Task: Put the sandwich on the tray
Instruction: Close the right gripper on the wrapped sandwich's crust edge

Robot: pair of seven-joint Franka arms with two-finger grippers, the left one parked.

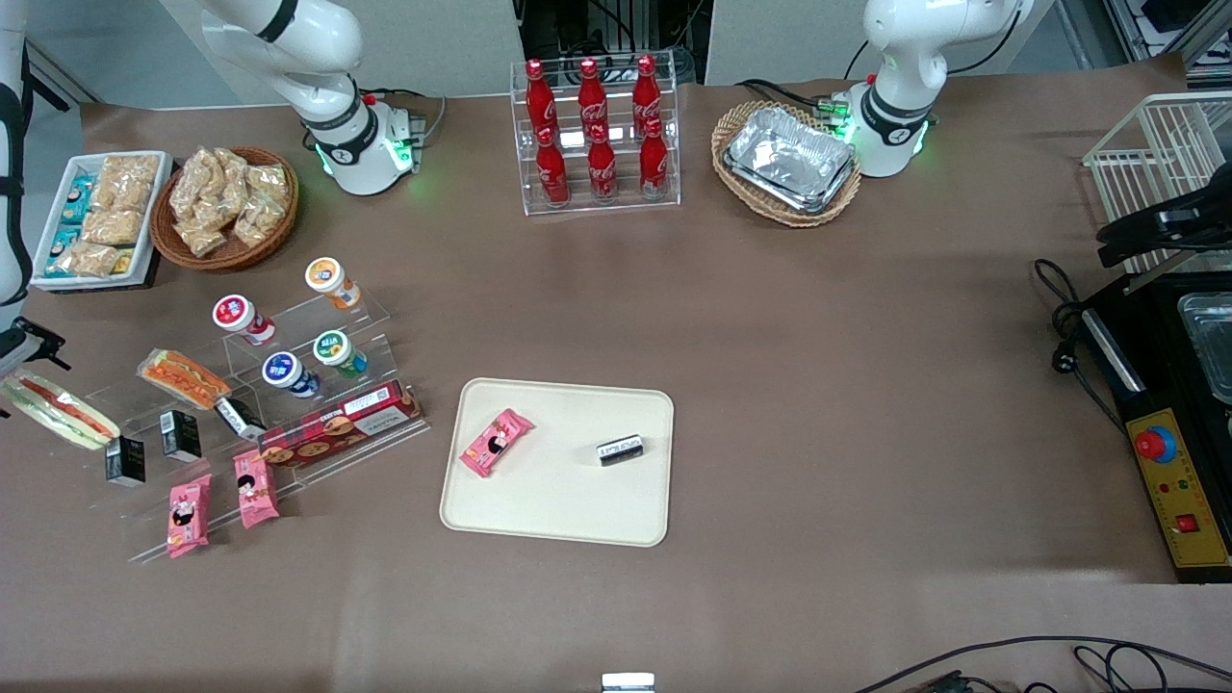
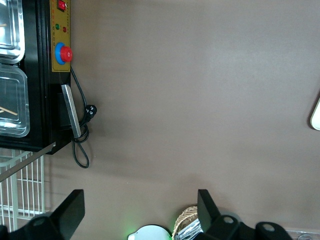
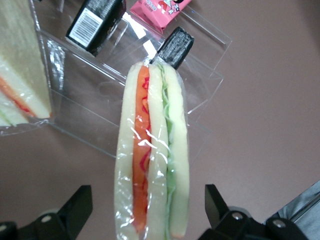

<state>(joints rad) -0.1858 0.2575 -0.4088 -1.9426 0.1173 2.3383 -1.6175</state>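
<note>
The sandwich (image 1: pixel 58 412) is a long pale wedge in clear wrap with red and green filling stripes. It lies at the working arm's end of a clear acrylic display stand (image 1: pixel 318 318). My right gripper (image 1: pixel 27 346) hangs over the sandwich's end. In the right wrist view the gripper (image 3: pixel 148 212) is open. Its black fingers (image 3: pixel 80 202) straddle the sandwich (image 3: pixel 152 165) with a gap on each side. The cream-beige tray (image 1: pixel 558 500) lies mid-table, toward the parked arm from the stand. It holds a pink snack pack (image 1: pixel 496 442) and a small black pack (image 1: pixel 619 449).
A shorter orange-brown wrapped sandwich (image 1: pixel 183 377) sits on the stand, with yogurt cups (image 1: pixel 332 279), black cartons (image 1: pixel 125 459) and pink packs (image 1: pixel 188 515). Black cartons (image 3: pixel 95 22) lie by the sandwich's tip. A snack basket (image 1: pixel 226 207), cola rack (image 1: pixel 597 130) and foil-tray basket (image 1: pixel 787 159) stand farther back.
</note>
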